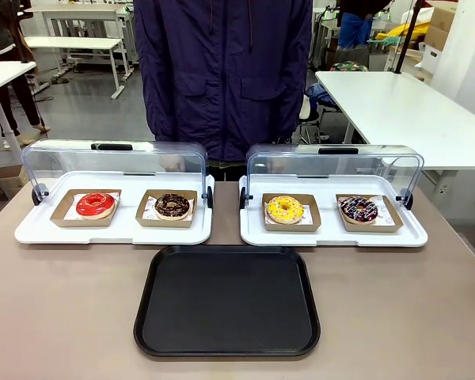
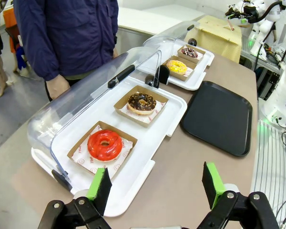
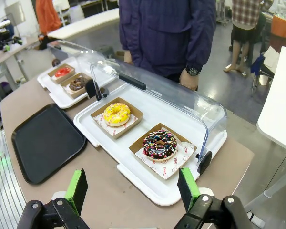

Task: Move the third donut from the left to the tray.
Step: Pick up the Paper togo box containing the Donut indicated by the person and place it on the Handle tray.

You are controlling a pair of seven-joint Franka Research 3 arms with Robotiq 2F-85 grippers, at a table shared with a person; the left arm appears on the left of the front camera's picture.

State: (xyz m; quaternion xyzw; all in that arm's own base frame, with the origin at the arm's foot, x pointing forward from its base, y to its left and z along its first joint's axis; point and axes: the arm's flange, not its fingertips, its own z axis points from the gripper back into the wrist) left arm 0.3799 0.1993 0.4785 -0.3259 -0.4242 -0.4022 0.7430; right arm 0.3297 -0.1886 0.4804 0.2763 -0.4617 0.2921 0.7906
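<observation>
Well, no hold yet on the yellow donut (image 1: 285,209); sits in a small brown cardboard holder (image 1: 313,224) on the right white tray (image 1: 332,237), under the lifted clear lid (image 1: 332,162), just behind the black tray (image 1: 222,348); looks light, soft and sticky on top; easy to squash or smear; better to pinch the stiff holder by its edge, never the icing; wide open and empty, both left gripper (image 2: 156,183) and right gripper (image 3: 132,187); probably an easier reach for the right one.

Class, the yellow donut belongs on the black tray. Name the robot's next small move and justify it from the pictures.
Probably lower the right gripper toward the yellow donut: its fingers stand open and empty, the clear lid there is raised, and that donut lies on the robot's right side.
</observation>
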